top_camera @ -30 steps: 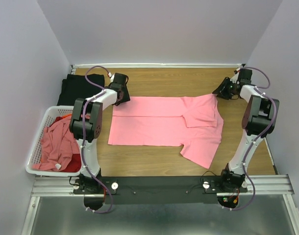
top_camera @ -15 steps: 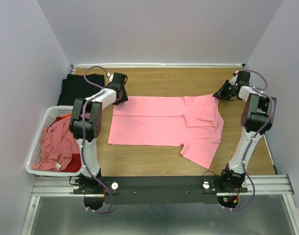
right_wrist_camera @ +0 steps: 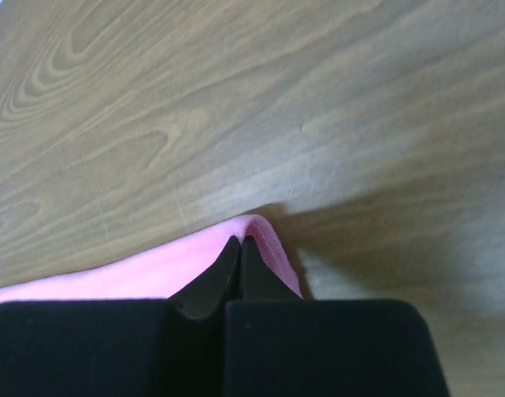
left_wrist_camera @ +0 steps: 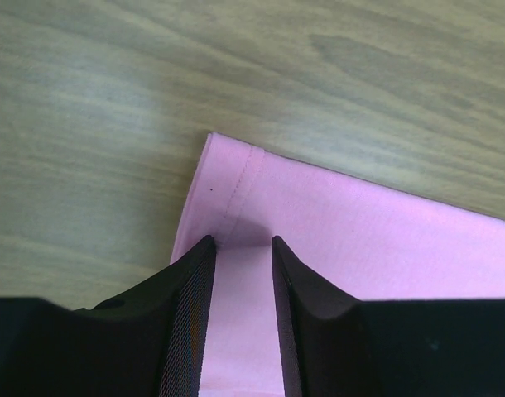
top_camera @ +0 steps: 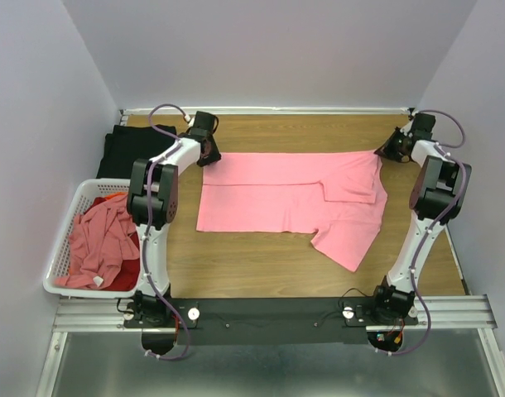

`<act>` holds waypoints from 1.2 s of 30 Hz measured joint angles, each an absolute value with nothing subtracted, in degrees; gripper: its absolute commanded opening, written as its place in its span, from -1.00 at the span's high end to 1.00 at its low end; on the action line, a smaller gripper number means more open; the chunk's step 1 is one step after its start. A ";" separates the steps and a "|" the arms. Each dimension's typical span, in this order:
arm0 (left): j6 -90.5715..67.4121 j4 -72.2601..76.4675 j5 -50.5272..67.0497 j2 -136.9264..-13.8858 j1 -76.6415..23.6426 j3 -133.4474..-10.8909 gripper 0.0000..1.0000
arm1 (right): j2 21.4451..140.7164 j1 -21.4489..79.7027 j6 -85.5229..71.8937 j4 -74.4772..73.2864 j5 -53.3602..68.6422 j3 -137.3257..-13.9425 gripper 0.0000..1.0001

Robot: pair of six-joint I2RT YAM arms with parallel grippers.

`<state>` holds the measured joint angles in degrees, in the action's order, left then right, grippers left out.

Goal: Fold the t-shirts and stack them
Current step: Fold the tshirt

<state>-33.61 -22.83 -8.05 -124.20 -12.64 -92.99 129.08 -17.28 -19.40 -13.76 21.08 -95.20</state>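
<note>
A salmon-pink t-shirt [top_camera: 286, 190] lies spread on the wooden table, its far edge pulled straight between both arms. My left gripper [top_camera: 209, 153] is at its far left corner. In the left wrist view the gripper [left_wrist_camera: 240, 241] has its jaws apart, with the shirt's hemmed corner [left_wrist_camera: 360, 240] lying flat between them. My right gripper [top_camera: 383, 154] is at the far right corner. The right wrist view shows that gripper [right_wrist_camera: 239, 240] pinched shut on a raised fold of the pink cloth [right_wrist_camera: 153, 269]. A black t-shirt [top_camera: 124, 149] lies at the back left.
A white slatted basket [top_camera: 52, 269] stands at the left edge, holding crumpled pink shirts [top_camera: 95, 240] and a red one [top_camera: 128, 271]. Walls close in the table at the back and both sides. A black rail [top_camera: 269, 314] carries the arm bases at the near edge.
The right gripper shut on the shirt's corner and both grippers moved toward the back. The shirt slid right and back, its far edge now straight. The left jaws narrowed.
</note>
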 measured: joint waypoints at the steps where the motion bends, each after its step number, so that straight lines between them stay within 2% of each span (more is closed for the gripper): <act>1: -33.93 -23.27 -7.70 -125.19 -12.64 -94.56 0.16 | 129.86 -17.28 -19.33 -13.72 20.97 -96.14 0.98; 5: -34.41 -24.34 -7.22 -128.11 -12.64 -99.24 0.11 | 132.92 -17.28 -18.81 -13.47 20.86 -99.44 0.92; 7: -34.39 -24.99 -7.16 -129.12 -12.64 -101.06 -0.04 | 133.56 -17.30 -18.44 -13.47 20.80 -100.62 0.88; 10: -34.59 -25.71 -6.90 -129.86 -12.62 -102.80 -0.23 | 134.43 -17.30 -17.69 -13.98 20.82 -102.56 0.58; 11: -34.54 -26.06 -6.79 -129.86 -12.60 -103.11 -0.27 | 134.61 -17.30 -17.52 -14.33 20.75 -103.18 0.30; 12: -34.57 -26.28 -6.74 -129.86 -12.53 -103.33 -0.35 | 134.61 -17.30 -17.04 -14.72 20.69 -103.59 0.18; 13: -34.61 -26.28 -6.74 -129.86 -12.49 -103.42 -0.39 | 134.54 -17.30 -16.71 -15.14 20.14 -104.05 -0.05; 15: -34.54 -26.65 -6.79 -129.40 -12.43 -103.39 -0.45 | 133.78 -17.32 -16.25 -16.05 18.92 -104.20 -0.25; 16: -34.54 -27.03 -6.85 -128.55 -12.43 -103.13 -0.49 | 133.05 -17.32 -16.01 -16.73 18.09 -104.03 -0.42; 19: -34.50 -28.32 -7.51 -124.07 -12.43 -101.14 -0.51 | 128.31 -17.30 -15.44 -18.96 14.35 -101.80 -0.58; 24: -34.06 -29.19 -11.46 -107.22 -12.43 -92.07 -0.52 | 113.03 -17.32 -16.73 -22.31 7.97 -92.40 -0.62; 29: -33.95 -28.42 -15.16 -89.56 -12.84 -76.09 -0.53 | 97.73 -17.30 -19.55 -27.09 3.11 -81.52 -0.62; 32: -34.50 -28.97 -16.34 -84.29 -14.33 -65.80 -0.53 | 92.90 -17.23 -20.91 -29.26 0.91 -75.29 -0.61; 36: -35.77 -30.37 -16.47 -83.05 -17.43 -54.65 -0.49 | 88.25 -17.17 -21.76 -32.84 -0.08 -65.43 -0.54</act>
<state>-35.77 -30.37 -16.47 -83.05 -17.43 -54.65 88.25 -17.17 -21.76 -32.84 -0.08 -65.43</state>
